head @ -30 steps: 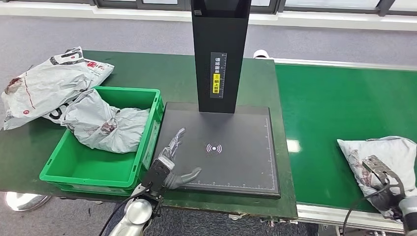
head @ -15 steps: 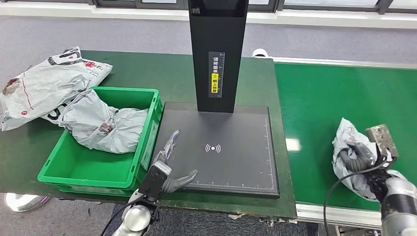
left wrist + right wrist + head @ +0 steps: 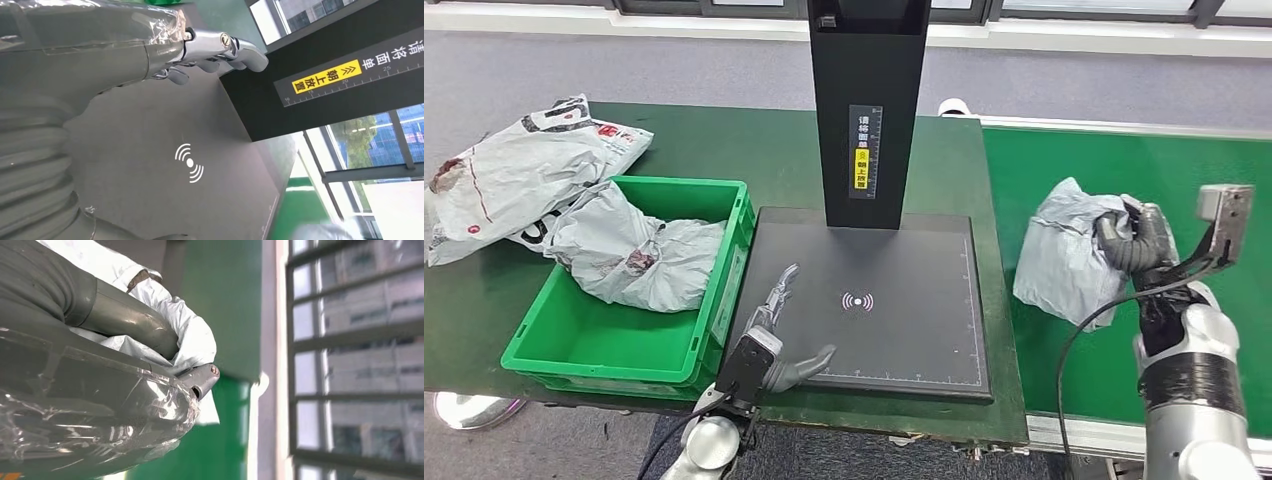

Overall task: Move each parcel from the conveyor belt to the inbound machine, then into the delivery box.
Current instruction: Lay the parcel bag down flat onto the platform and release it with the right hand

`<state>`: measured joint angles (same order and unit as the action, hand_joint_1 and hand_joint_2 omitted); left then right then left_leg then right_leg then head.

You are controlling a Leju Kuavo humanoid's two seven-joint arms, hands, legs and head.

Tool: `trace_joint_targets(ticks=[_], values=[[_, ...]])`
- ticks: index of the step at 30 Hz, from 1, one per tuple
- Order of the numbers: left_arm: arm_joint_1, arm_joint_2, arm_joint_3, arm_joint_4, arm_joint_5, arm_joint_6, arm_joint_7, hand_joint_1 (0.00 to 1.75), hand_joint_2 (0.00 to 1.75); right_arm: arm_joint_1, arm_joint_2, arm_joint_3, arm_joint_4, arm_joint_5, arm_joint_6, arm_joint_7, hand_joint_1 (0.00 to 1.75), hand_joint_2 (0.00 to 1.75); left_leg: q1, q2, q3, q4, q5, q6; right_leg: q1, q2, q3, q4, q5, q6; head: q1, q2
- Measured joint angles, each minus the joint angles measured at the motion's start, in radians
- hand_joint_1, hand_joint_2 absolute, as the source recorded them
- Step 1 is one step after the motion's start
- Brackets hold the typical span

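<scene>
The parcel (image 3: 1064, 260) is a crumpled grey poly bag, up off the green belt (image 3: 1114, 180) and hanging in the air, just to the right of the scanner pad (image 3: 904, 330). The right hand (image 3: 1136, 240) has it grabbed from the side, fingers (image 3: 130, 322) wrapped into the plastic, bag bunched up around them in the right wrist view too.

The left hand (image 3: 782, 335) is down at the near-left corner of the pad, fingers spread apart and holding nothing, thumb sticking out over the pad surface. The black post (image 3: 866, 110) with the yellow label stands at the pad's back edge.

Left of the pad there's the green box (image 3: 574, 345) with one grey parcel already in it (image 3: 639, 255), and more bags (image 3: 514, 170) piled on the table behind it.
</scene>
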<state>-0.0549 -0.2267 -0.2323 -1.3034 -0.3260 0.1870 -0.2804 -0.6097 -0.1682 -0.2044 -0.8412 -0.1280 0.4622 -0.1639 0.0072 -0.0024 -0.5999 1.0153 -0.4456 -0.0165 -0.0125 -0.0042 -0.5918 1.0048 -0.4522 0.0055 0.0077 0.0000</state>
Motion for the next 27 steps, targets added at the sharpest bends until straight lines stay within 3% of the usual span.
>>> trace_joint_targets(ticks=[9, 14, 15, 18, 19, 27], values=[[-0.034, -0.013, 0.000, 0.025, -0.006, -0.014, 0.000, 0.00, 1.75, 0.007, 0.079, 0.210, -0.121, -0.074, -0.032, 0.022, 1.75, 1.75, 0.000, 0.000, -0.001, 0.000, 0.000, 0.000, 0.000, 0.000, 0.000, 0.000, 0.000, 0.000, 0.000, 0.000], [-0.052, -0.015, 0.000, 0.039, 0.001, -0.009, -0.007, 0.00, 1.75, -0.039, 0.164, 0.313, -0.106, -0.122, -0.015, 0.012, 1.75, 1.75, 0.000, 0.004, -0.001, 0.000, 0.001, -0.001, 0.000, 0.005, -0.003, 0.001, 0.001, -0.001, 0.000, 0.000], [-0.056, -0.016, 0.000, 0.042, 0.002, -0.007, -0.008, 0.00, 1.75, -0.051, 0.184, 0.336, -0.097, -0.133, -0.016, 0.008, 1.40, 1.75, 0.000, 0.005, -0.001, 0.000, 0.001, -0.001, 0.001, 0.006, -0.004, 0.001, 0.001, -0.001, 0.000, 0.000], [-0.065, -0.017, 0.000, 0.048, 0.008, -0.002, -0.010, 0.00, 1.75, -0.083, 0.234, 0.398, -0.061, -0.155, -0.025, 0.002, 0.09, 1.75, 0.001, 0.003, -0.002, 0.000, 0.002, -0.002, 0.002, 0.004, -0.004, 0.002, 0.001, -0.002, 0.000, 0.000], [-0.066, -0.017, 0.000, 0.050, 0.010, 0.000, -0.010, 0.00, 1.75, -0.093, 0.250, 0.417, -0.046, -0.156, -0.030, 0.002, 0.00, 1.75, 0.002, 0.003, -0.002, 0.000, 0.002, -0.002, 0.002, 0.004, -0.004, 0.002, 0.001, -0.002, 0.000, 0.000], [-0.078, -0.017, 0.000, 0.057, 0.020, 0.018, -0.013, 0.00, 1.75, -0.142, 0.361, 0.552, 0.093, -0.162, -0.020, 0.023, 0.00, 1.75, 0.002, 0.003, -0.002, 0.000, 0.002, -0.002, 0.002, 0.003, -0.005, 0.002, 0.001, -0.002, 0.000, 0.000]])
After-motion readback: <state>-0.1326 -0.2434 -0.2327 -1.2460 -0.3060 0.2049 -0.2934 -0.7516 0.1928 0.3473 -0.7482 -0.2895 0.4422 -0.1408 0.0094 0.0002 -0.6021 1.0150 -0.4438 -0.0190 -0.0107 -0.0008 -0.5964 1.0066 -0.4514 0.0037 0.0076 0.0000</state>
